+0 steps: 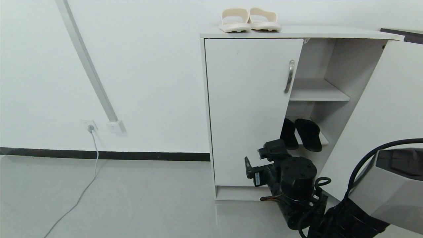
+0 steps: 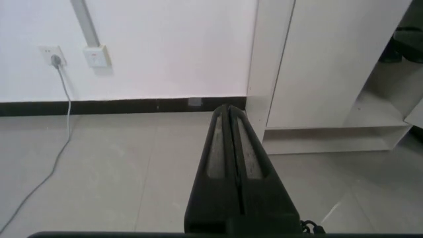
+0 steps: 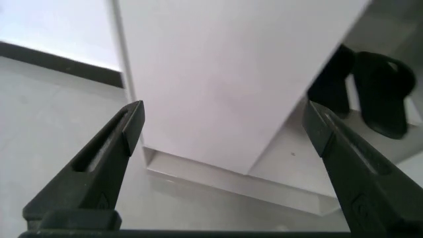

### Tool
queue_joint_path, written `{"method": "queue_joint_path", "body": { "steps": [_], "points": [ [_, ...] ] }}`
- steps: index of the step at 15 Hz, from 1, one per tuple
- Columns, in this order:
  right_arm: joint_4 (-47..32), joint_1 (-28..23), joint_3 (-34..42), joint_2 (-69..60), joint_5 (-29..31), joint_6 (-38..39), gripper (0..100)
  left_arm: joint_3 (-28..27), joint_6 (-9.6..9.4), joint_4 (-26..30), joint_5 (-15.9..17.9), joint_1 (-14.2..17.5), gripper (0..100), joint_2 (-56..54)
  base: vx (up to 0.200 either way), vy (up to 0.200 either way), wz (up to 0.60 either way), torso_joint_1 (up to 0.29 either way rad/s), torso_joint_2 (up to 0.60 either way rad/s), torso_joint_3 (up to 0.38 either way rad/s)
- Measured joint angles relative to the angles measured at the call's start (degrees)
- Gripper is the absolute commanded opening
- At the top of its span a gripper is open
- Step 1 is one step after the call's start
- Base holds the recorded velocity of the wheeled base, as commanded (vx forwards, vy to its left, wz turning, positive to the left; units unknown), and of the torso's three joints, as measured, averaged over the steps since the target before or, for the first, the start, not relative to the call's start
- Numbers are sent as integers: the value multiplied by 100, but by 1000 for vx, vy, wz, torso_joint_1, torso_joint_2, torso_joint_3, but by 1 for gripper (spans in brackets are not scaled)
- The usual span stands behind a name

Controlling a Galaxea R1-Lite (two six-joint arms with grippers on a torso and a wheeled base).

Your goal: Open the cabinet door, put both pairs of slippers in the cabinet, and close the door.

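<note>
The cream slippers (image 1: 250, 20) sit side by side on top of the cabinet (image 1: 330, 32), upper centre of the head view. The black slippers (image 1: 301, 134) lie on a lower shelf inside, right of centre. We judge the cream pair comes next. Our right gripper (image 1: 259, 158), jaws wide and empty, hangs low before the shut left door (image 1: 248, 109), so it should rise clear of the top edge and approach from the front. Our left gripper (image 2: 229, 112) has its jaws pressed together on nothing. The shut door hides part of one black slipper, and the open right door (image 1: 386, 115) is cut off at the right edge.

One pair (image 1: 250, 20) atop cabinet (image 1: 330, 32); second pair (image 1: 302, 134) on lower shelf (image 1: 325, 141)
</note>
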State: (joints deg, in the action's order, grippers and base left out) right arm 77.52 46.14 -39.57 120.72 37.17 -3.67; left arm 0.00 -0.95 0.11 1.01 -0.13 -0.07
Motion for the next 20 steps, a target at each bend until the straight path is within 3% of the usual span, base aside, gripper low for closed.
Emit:
{"method": "queue_joint_path", "body": {
  "steps": [13, 20],
  "points": [
    [157, -41, 129, -2, -2, 0, 100, 0, -2, -1, 2, 6, 0, 0, 0, 0, 0, 0, 0, 0],
    [177, -33, 118, 80, 0, 1, 100, -2, -2, -9, 7, 6, 0, 0, 0, 0, 0, 23, -328, -316]
  ]
}}
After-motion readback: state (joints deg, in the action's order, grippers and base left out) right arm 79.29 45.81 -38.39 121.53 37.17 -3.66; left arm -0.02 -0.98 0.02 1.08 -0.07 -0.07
